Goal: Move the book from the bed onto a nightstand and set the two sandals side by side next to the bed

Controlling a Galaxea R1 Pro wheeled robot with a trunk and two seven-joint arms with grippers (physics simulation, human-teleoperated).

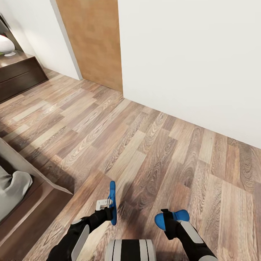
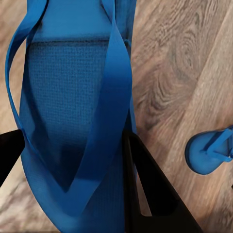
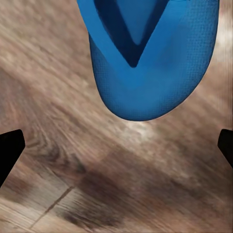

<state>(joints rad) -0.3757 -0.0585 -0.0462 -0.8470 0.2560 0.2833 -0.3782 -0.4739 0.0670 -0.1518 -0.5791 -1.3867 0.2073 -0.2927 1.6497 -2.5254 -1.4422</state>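
Head view: only one sandal is off the floor — on edge in the left gripper (image 1: 108,208), clamped; the other (image 1: 173,218) on the floor below the open right gripper (image 1: 167,220). Near the bed (image 1: 32,203), one still held up; book's status unknown.

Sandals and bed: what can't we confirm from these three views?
- Left gripper grip on its sandal: head view shows the sandal edge-on; left wrist view crops it.
- Full shape of the right sandal: right wrist view shows the fingertips at the edges, and its sandal is cut off.
- Bed: only a corner shows at the head view's edge.
- White object on the dark cabinet: cropped.
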